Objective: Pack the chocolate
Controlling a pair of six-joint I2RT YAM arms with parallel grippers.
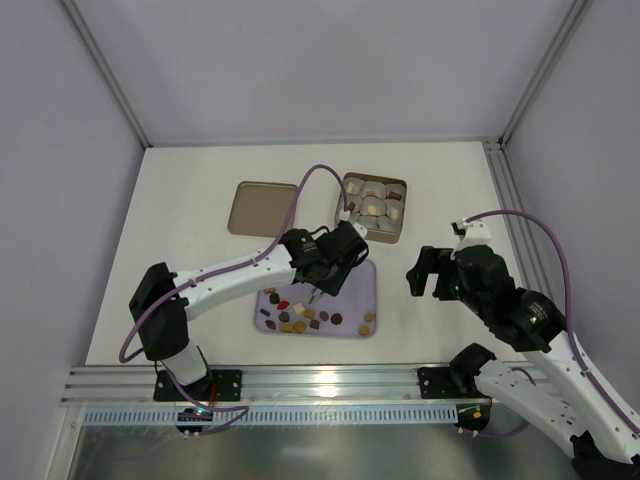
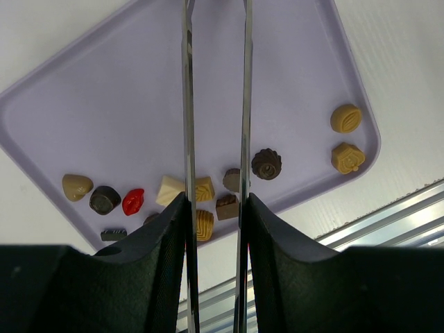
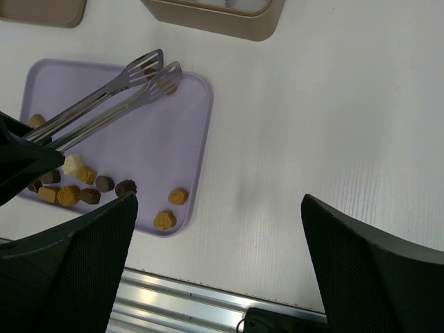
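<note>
The chocolate [image 1: 310,318] lies as several small dark, tan and cream pieces plus one red piece [image 2: 133,201] along the near edge of a lilac tray [image 1: 362,285]. My left gripper [image 1: 318,285] hangs over that tray, shut on metal tongs [image 2: 186,104]. The tongs [image 3: 104,104] reach toward the tray's far right corner, blades apart. A tan piece [image 3: 168,87] shows at their tips; whether it is pinched I cannot tell. My right gripper [image 1: 425,272] is wide open over bare table right of the tray, holding nothing.
A tan box [image 1: 376,208] with pale cup liners holding a few pieces stands behind the tray. Its flat brown lid [image 1: 262,207] lies to the left. Two tan pieces [image 2: 345,137] sit apart at the tray's near right corner. The aluminium rail [image 1: 300,385] runs along the near edge.
</note>
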